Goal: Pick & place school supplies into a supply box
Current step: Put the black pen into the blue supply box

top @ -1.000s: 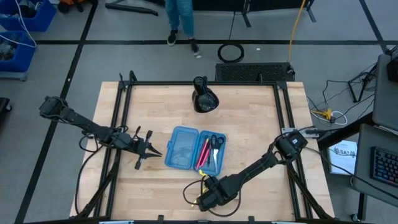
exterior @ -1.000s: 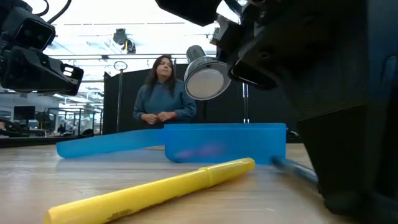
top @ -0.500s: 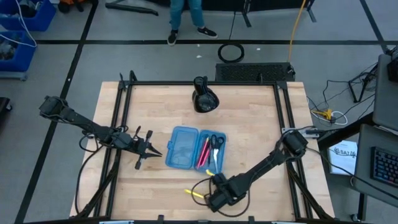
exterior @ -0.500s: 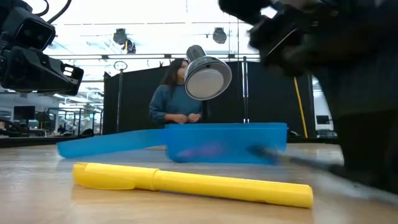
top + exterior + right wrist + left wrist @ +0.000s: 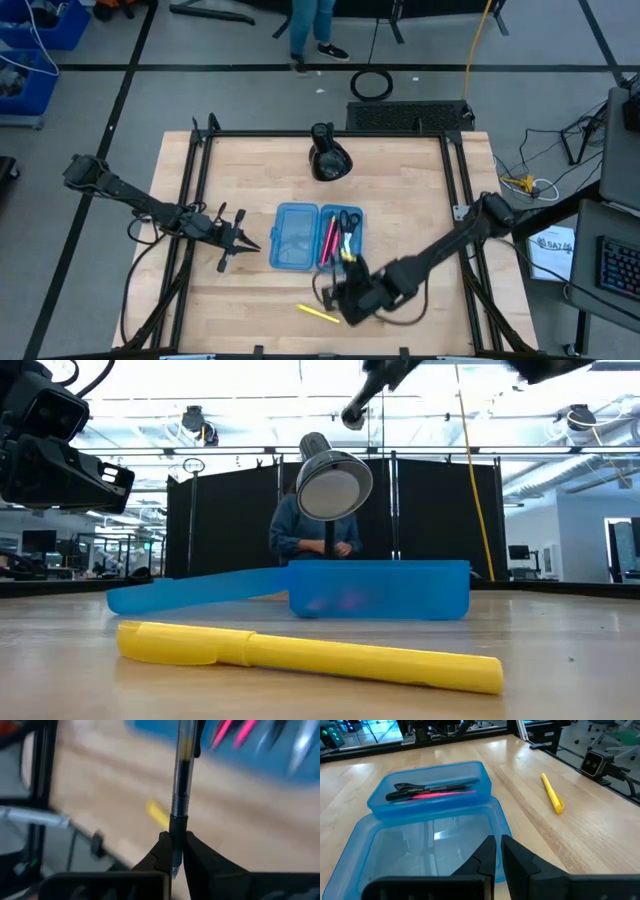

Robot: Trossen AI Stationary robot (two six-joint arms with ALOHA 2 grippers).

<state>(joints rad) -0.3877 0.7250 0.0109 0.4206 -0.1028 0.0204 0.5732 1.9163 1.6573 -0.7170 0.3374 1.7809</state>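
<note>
Right gripper [image 5: 173, 851] grips pen [image 5: 183, 775].

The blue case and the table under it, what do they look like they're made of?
The blue case looks like translucent glossy plastic: the table's grain shows faintly through its empty half, and light glints on it. The table looks like pale wood with a smooth finish, showing long plank seams and grain.

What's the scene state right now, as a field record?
box: supply box open, both halves flat on the table
in box: pink-red pens, scissors
right pincer: shut on a clear pen, raised near the box's front edge
left pincer: shut, empty, beside the box
still out: yellow marker on the table
</note>
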